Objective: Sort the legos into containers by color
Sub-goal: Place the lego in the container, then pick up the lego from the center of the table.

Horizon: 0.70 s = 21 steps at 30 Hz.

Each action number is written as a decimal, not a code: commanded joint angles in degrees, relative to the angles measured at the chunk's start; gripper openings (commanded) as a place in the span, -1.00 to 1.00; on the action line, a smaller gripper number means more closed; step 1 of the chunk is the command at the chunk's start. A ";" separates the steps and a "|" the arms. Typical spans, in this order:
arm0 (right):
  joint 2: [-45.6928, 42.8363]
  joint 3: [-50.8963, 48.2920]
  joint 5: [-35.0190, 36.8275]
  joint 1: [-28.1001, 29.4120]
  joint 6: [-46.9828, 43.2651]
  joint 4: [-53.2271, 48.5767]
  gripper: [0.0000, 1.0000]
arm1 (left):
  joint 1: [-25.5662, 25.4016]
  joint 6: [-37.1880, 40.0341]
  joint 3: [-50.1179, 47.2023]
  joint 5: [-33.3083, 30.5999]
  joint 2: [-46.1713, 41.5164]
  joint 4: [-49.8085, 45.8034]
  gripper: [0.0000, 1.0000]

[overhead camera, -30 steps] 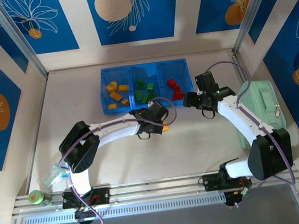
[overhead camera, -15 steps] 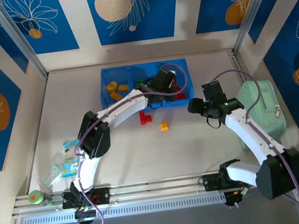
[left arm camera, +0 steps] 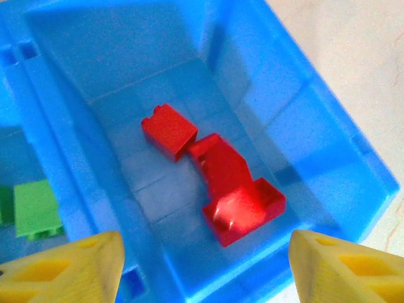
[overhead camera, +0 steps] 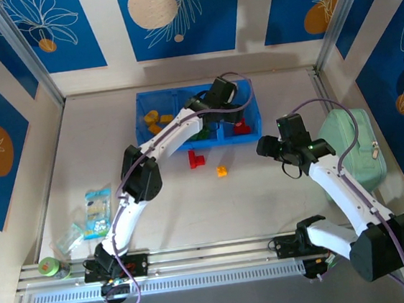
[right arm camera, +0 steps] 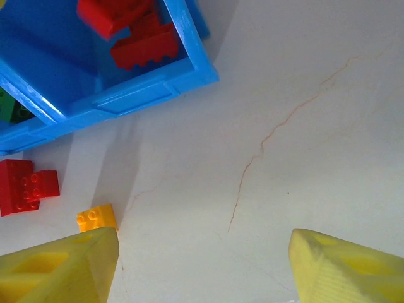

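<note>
Overhead: finds left gripper [overhead camera: 224,97] swung from mid-bench to over the right end of the containers [overhead camera: 154,93]; red lego [overhead camera: 196,158] and orange lego [overhead camera: 221,171] yet to sort on the bench [overhead camera: 264,188].
Left wrist: spread, empty, above binned red legos [left arm camera: 230,183].
Right wrist: right gripper [right arm camera: 202,265] spread, empty.

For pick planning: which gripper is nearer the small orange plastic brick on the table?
Right. The right gripper hangs right of the orange brick; the left gripper is farther, over the blue plastic bin.

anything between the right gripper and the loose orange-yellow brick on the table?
Nothing. In the top view, bare tabletop separates the right gripper from the orange-yellow brick; the right wrist view agrees.
</note>
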 commanded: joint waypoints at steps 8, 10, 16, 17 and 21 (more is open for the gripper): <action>-0.27 -1.86 -1.59 1.69 0.58 1.54 0.42 | -0.16 -4.77 -41.04 -3.30 -27.29 13.88 0.36; 0.29 -2.09 -1.50 2.29 0.71 2.00 0.41 | -0.18 -6.20 -47.17 -3.96 -30.72 15.24 0.34; 1.99 -2.24 -0.71 4.41 1.68 2.93 0.39 | -0.03 -9.75 -58.21 -6.27 -34.70 16.14 0.32; 2.23 -2.19 -0.50 4.77 1.81 2.98 0.39 | 0.11 -10.17 -59.18 -6.27 -34.61 16.32 0.32; 2.51 -1.75 0.33 5.80 2.05 2.58 0.39 | 0.82 -11.41 -60.41 -5.74 -33.46 16.58 0.30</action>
